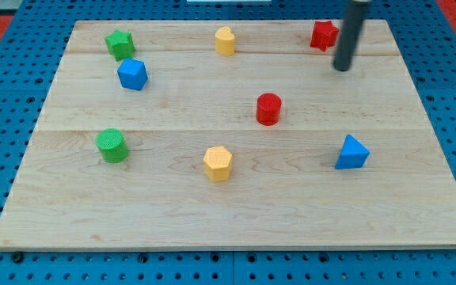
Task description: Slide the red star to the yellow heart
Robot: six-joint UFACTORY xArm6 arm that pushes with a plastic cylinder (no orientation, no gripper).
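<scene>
Tip point(342, 68) of my rod, a bare tool with nothing clamped, sits just right of and nearer than red star point(323, 36) at far right of board point(236, 214), yellow heart point(225, 40) well left of star.

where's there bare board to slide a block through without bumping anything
Widest free patch: the strip along the view's bottom, below the green cylinder, yellow hexagon and blue triangle. The left-centre is open too. Crowded at top right, where my tip sits beside the red star.
</scene>
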